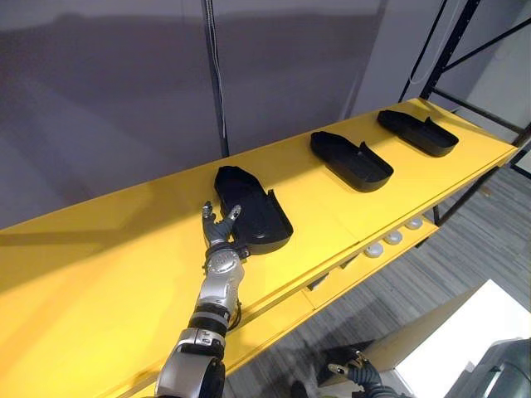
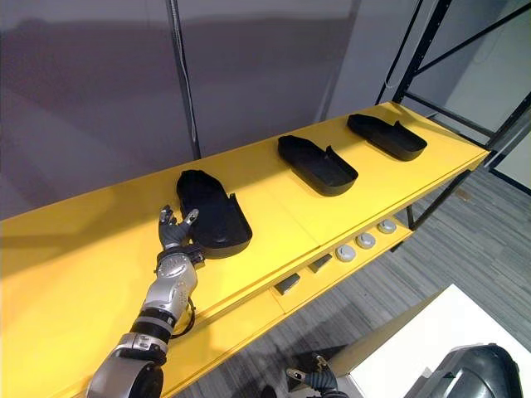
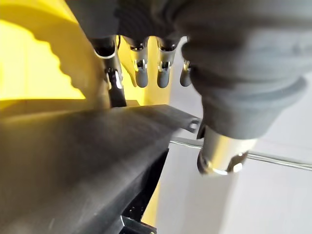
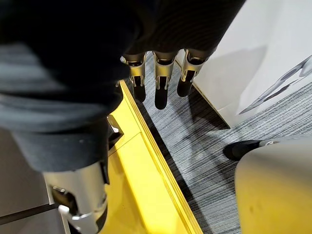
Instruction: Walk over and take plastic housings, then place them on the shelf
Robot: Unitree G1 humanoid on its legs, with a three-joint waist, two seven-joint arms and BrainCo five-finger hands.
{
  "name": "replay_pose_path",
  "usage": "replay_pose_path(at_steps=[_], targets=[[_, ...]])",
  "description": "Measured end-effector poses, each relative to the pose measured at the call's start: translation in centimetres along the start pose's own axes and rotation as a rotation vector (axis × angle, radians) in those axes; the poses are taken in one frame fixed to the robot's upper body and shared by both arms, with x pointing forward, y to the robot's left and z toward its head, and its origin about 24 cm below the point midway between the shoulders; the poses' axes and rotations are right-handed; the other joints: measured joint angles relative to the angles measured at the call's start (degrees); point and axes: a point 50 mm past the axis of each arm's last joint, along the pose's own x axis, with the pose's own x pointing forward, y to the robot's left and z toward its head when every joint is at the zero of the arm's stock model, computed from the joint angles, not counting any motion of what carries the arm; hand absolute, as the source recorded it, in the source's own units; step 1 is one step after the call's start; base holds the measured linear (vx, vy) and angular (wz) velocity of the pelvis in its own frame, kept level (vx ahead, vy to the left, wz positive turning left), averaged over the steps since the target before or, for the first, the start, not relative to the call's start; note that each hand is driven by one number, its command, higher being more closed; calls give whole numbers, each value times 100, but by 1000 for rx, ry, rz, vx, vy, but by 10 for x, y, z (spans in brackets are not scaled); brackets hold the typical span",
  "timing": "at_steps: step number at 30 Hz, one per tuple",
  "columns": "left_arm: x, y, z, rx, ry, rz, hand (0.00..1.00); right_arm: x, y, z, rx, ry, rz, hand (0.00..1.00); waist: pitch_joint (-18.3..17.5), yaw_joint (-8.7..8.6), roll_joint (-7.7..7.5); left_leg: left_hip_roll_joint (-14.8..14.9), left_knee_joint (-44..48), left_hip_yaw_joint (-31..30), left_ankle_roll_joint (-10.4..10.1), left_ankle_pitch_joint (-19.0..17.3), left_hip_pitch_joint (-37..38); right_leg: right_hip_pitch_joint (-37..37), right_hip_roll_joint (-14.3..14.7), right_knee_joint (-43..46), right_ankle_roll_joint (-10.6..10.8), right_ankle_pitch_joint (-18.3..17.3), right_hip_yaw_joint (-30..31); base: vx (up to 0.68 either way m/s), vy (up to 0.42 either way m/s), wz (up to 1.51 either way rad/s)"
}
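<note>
Three black plastic housings lie in a row on the yellow shelf (image 1: 99, 265). The nearest housing (image 1: 253, 211) is at the middle, a second housing (image 1: 350, 159) lies further right, and a third housing (image 1: 417, 131) sits near the shelf's right end. My left hand (image 1: 217, 235) rests at the near-left edge of the nearest housing, open, its fingers spread and straight. In the left wrist view, the housing's dark wall (image 3: 73, 161) runs beside those fingers (image 3: 141, 73). My right hand (image 1: 358, 371) hangs low over the floor, open and holding nothing.
A lower yellow shelf holds white round parts (image 1: 392, 237) and dark pieces (image 2: 286, 284). A black rack upright (image 1: 452, 46) stands at the shelf's right end. A thin vertical pole (image 1: 217, 83) runs up the grey wall behind. A white surface (image 1: 473, 332) stands lower right on grey carpet (image 4: 195, 146).
</note>
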Motion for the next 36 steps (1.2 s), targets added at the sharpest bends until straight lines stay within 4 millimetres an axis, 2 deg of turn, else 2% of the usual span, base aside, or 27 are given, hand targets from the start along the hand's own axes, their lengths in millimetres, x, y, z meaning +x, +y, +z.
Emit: replay_pose_path(at_steps=[6, 11, 12, 17, 18, 23, 30, 33, 36], targets=[[-21, -16, 43, -32, -227, -35, 0, -3, -2, -2, 6, -4, -16, 0, 67, 186, 14, 33, 200, -19, -29, -127, -12, -6, 18, 246, -25, -158, -5, 1, -5, 1], [-47, -36, 56, -29, -332, -147, 0, -7, -4, -5, 18, -8, -24, 0, 70, 361, 12, 34, 230, -33, 0, -153, -14, -18, 14, 332, -15, -203, -26, 1, -3, 1], [-51, -40, 59, -16, -355, -188, 100, -7, -4, -6, 20, -8, -23, 0, 69, 384, 12, 33, 236, -31, 3, -154, -13, -18, 12, 337, -14, -204, -29, 0, 0, 0], [-77, -58, 61, 58, -451, -410, 100, -8, -3, -8, 48, -2, -22, 0, 68, 474, 10, 33, 236, -44, 8, -157, -18, -18, 7, 340, -8, -210, -50, 0, 0, 0], [-86, -62, 54, 95, -459, -484, 100, -8, -3, -8, 51, -2, -22, 0, 67, 481, 9, 32, 235, -49, 12, -160, -20, -18, 7, 340, -7, -214, -56, 0, 0, 0], [-105, -68, 31, 211, -433, -658, 100, -8, -2, -8, 52, -4, -13, 0, 65, 483, 7, 32, 232, -44, 18, -163, -44, -53, 8, 339, -2, -220, -52, 0, 0, 0], [-111, -58, -18, 386, -298, -750, 100, -9, -2, -10, 59, -2, -7, 0, 29, 484, 13, 36, 232, -21, 21, -160, -33, -21, 14, 291, -4, -217, -57, 0, 0, 0], [-113, -56, -34, 473, -264, -799, 100, -8, -2, -12, 58, 8, -6, 0, -56, 467, 21, 37, 225, -15, 21, -160, -61, -13, 16, 182, -14, -170, -46, 2, -1, -1], [-112, -55, -41, 518, -254, -805, 100, -7, -2, -12, 56, 15, -5, 0, -60, 459, 22, 41, 229, -12, 21, -160, -94, -17, 20, 95, -24, -116, -42, 3, -3, -1]])
